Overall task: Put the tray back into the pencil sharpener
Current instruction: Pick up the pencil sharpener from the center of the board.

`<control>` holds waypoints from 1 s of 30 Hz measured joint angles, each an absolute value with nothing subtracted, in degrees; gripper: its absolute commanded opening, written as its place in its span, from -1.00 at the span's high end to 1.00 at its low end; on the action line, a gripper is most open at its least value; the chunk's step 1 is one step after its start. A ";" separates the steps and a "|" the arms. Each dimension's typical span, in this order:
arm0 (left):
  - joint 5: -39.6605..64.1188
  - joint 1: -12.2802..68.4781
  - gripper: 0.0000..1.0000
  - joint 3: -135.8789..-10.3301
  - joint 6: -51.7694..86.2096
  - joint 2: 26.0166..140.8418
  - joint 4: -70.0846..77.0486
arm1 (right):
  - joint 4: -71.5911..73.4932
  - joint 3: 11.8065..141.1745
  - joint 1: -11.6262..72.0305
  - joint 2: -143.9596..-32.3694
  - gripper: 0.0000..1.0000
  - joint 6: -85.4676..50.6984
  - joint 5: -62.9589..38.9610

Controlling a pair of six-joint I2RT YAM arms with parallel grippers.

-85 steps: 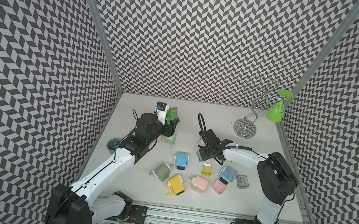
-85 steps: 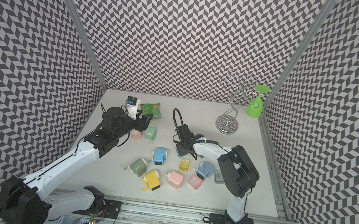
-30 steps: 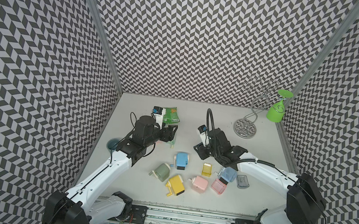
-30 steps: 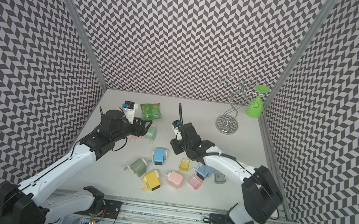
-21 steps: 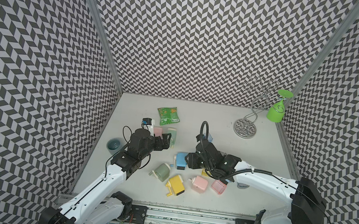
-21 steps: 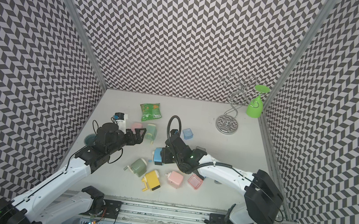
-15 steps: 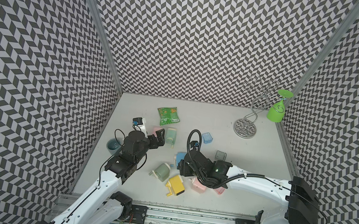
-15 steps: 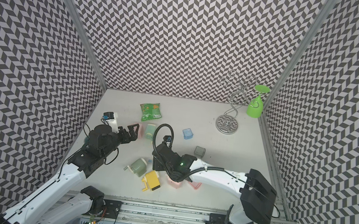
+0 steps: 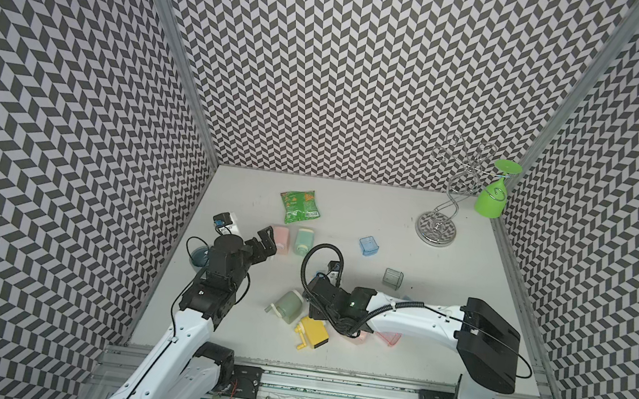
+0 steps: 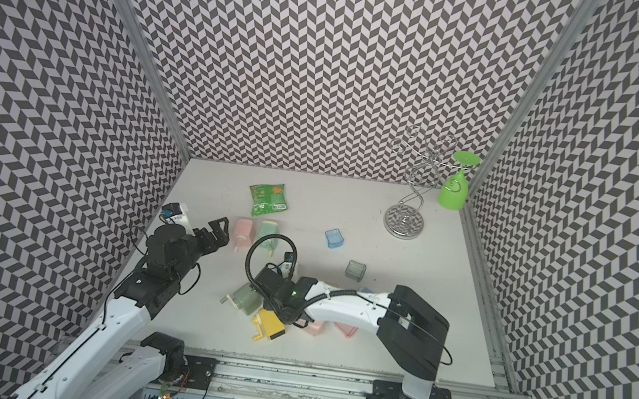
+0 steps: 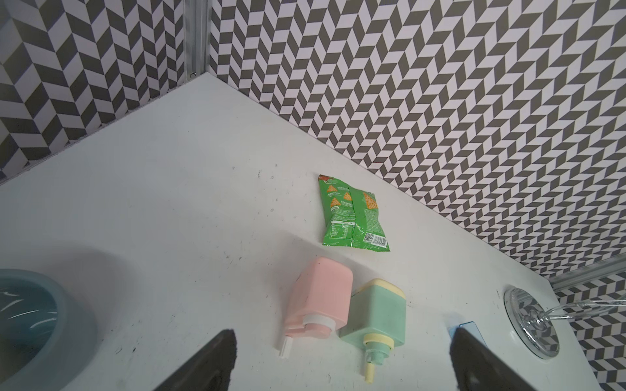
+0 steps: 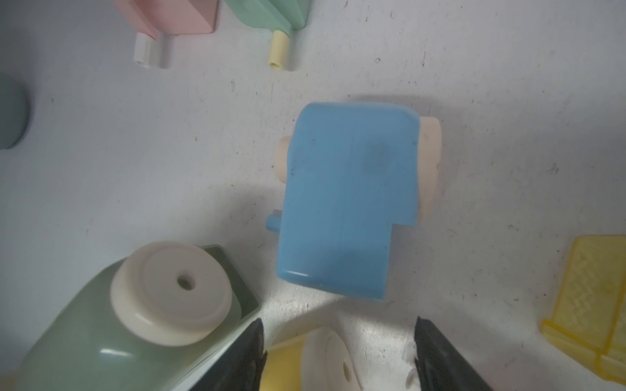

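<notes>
Right wrist: blue pencil sharpener (image 12: 349, 199) just ahead of right gripper (image 12: 338, 325), jaws spread, empty; left gripper (image 11: 342, 335) spread wide, empty.

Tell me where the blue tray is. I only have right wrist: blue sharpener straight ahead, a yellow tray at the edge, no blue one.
Observer: The blue tray sits alone on the table, toward the back wall, between the mint sharpener and the wire rack base.
Operator: Any other loose tray I can't see?
Observer: Yes, a grey tray, alone too, nearer the front than the blue one.
Operator: Left arm in the way?
Observer: No. The left gripper hangs near the pink sharpener, fingers open and empty.
</notes>
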State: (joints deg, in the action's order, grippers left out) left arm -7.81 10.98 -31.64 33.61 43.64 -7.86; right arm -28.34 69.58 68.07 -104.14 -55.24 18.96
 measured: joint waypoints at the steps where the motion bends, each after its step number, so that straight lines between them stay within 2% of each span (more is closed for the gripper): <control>1: -7.38 10.81 -0.99 -31.62 33.78 43.64 -7.60 | -28.34 69.82 68.12 -104.38 -0.43 -55.24 19.33; 19: -3.99 10.46 -0.95 -30.02 35.16 41.01 -5.13 | -31.70 76.73 67.40 -111.13 -0.36 -55.99 24.64; 30: -3.22 10.46 -0.94 -30.00 35.22 40.86 -4.25 | -31.44 79.40 66.46 -113.71 -0.10 -56.05 24.75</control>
